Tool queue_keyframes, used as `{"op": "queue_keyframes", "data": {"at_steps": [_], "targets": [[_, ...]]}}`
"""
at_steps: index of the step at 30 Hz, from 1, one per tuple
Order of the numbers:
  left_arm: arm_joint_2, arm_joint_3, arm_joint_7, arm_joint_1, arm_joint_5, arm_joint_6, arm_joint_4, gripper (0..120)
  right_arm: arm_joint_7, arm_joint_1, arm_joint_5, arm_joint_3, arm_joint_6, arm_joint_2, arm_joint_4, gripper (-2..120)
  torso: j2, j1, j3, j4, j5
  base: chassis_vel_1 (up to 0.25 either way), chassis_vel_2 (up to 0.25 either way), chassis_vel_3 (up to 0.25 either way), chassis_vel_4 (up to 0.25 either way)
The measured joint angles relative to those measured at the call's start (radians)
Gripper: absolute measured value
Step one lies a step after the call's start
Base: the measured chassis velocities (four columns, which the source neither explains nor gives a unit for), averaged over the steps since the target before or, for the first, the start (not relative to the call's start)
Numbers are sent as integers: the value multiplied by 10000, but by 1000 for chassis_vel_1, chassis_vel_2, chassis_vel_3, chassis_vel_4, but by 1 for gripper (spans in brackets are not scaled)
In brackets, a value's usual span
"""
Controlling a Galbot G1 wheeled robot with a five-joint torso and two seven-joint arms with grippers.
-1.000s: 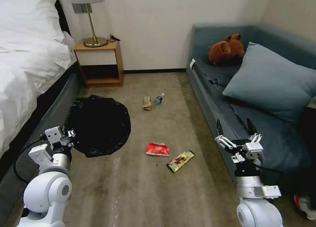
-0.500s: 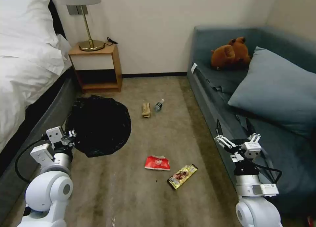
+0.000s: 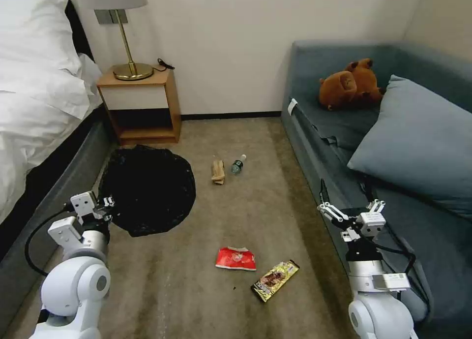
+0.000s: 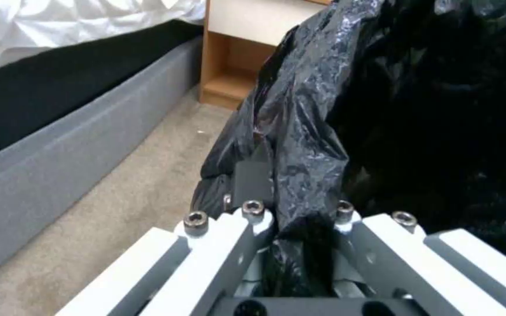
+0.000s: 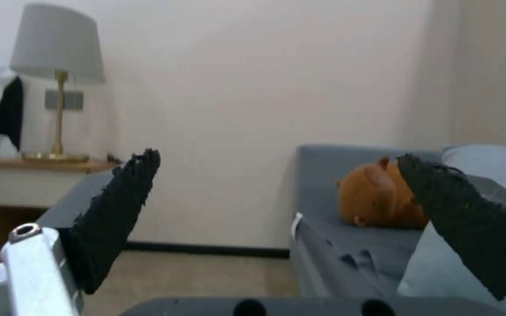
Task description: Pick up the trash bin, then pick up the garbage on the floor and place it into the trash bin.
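Note:
The trash bin [image 3: 147, 189], covered by its glossy black bag, hangs at the left just above the carpet. My left gripper [image 3: 105, 201] is shut on the bin's near rim; in the left wrist view the left gripper [image 4: 291, 210] pinches a fold of the bag of the trash bin [image 4: 428, 131]. The garbage lies on the floor: a red packet [image 3: 236, 259], a yellow-brown wrapper [image 3: 275, 280], a tan paper piece [image 3: 218, 170] and a small clear bottle [image 3: 238, 164]. My right gripper [image 3: 344, 191] is held open and empty by the sofa's front edge, and the right gripper [image 5: 276, 158] holds nothing.
A bed [image 3: 39, 107] runs along the left, with a wooden nightstand [image 3: 140, 103] and lamp [image 3: 123, 34] at the wall. A blue sofa [image 3: 324, 127] with a pillow [image 3: 418, 147] and a brown plush toy [image 3: 351, 83] borders the right. Carpet lies open between them.
The camera has moved: the whole scene has shifted, and the red packet and wrapper now sit lower in the picture. The left gripper still holds the bin; the right stays open.

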Motion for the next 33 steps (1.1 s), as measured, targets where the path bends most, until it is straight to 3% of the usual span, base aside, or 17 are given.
{"op": "queue_keyframes", "data": {"at_steps": [12,14,18,21,23,24,27,31,33], "targets": [[-258,337,15,27,-7,189,-343,4,686,968,154,-1072,-1134,-319,-1505,100,0,1,0,-1,1,0,0,0,0],[-256,256,5,-116,41,192,-131,4,1485,1628,211,-1724,-1550,-342,-2359,100,0,0,1,0,-1,0,0,0,0],[-309,214,3,-180,100,170,60,4,2043,2116,177,-2208,-1814,-321,-3058,100,0,0,1,3,0,0,0,0,0],[-407,284,6,-319,178,154,238,4,2321,2346,857,-2650,-2394,-371,-3373,100,0,0,1,1,-1,0,0,0,0],[-465,358,10,-462,269,149,393,4,2987,2590,2112,-3124,-3480,-514,-3475,100,0,0,1,-1,-1,0,0,0,0],[-465,358,10,-462,269,149,393,4,2987,2590,2112,-3124,-3480,-514,-3475,100,0,0,1,-1,-1,0,0,0,0],[-575,427,11,-687,369,107,673,4,3124,2918,3450,-3417,-4635,-822,-3672,100,0,1,1,0,-1,0,0,0,0],[-708,500,39,-754,446,29,853,4,3252,3067,4059,-3600,-5414,-944,-3817,100,0,0,1,0,1,0,0,0,0],[-793,545,83,-779,531,-72,1038,4,3616,3177,4803,-3761,-6453,-978,-3899,100,0,0,1,0,-2,0,0,0,0]]}}
